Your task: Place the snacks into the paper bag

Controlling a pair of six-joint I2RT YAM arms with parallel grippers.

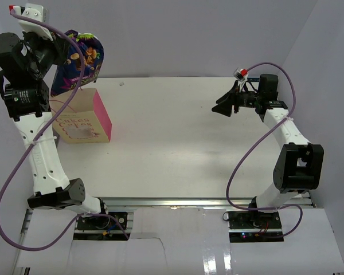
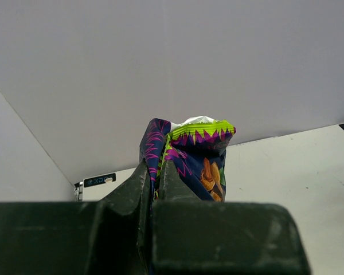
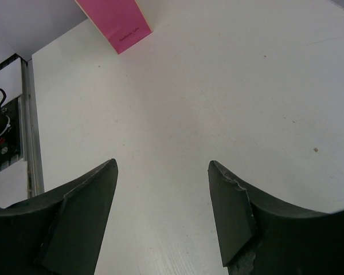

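So this looks like the drop-in step for the big one. The left gripper is clamped tight on one edge of the blue snack bag, jaws basically closed with just the wrapper between them. It's holding the snack up in the air, above and a bit behind the paper bag, which stands upright at the left side of the table. Next move, I'd guess, is lining the snack up over the bag's mouth, lowering it and letting go. It's wide and crinkly, so it might snag on the rim or the cord handles. The right gripper is spread wide, holding nothing, hovering over the table well away. The overhead view gives the snack-to-bag layout, while the left wrist view only shows the pinch up close, no paper bag at all. The right wrist view catches just a pink corner of it. Can't see inside the bag from anywhere.
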